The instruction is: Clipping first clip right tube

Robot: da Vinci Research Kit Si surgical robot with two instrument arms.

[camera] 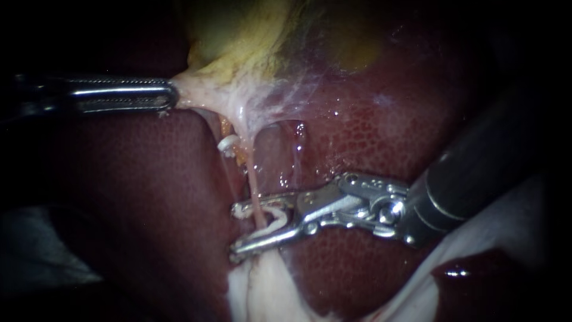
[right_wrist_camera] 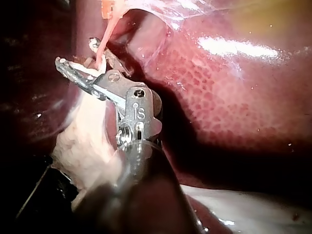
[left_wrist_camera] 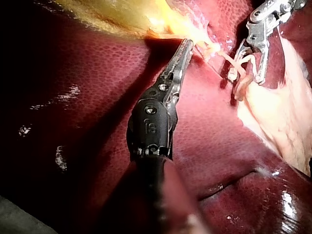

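Squareness matters most here, I judge: the right instrument has its jaws standing apart with a white clip seated between them and gripped by both, and the right tube passes through the gap; before closing, the tube should sit deep in the clip's throat, with both clip tips showing past it, so nothing is half caught; then close slowly, without twisting the shaft. The left instrument is clamped on the gallbladder at its pale lower end, stretching it sideways; that tension ought to hold steady, since slack would let the tube slip. The right tube lies over the middle of the liver, beside the left tube, which bears a second clip; its long axis runs from the gallbladder down toward the liver's lower edge, taut and nearly square to the jaws.
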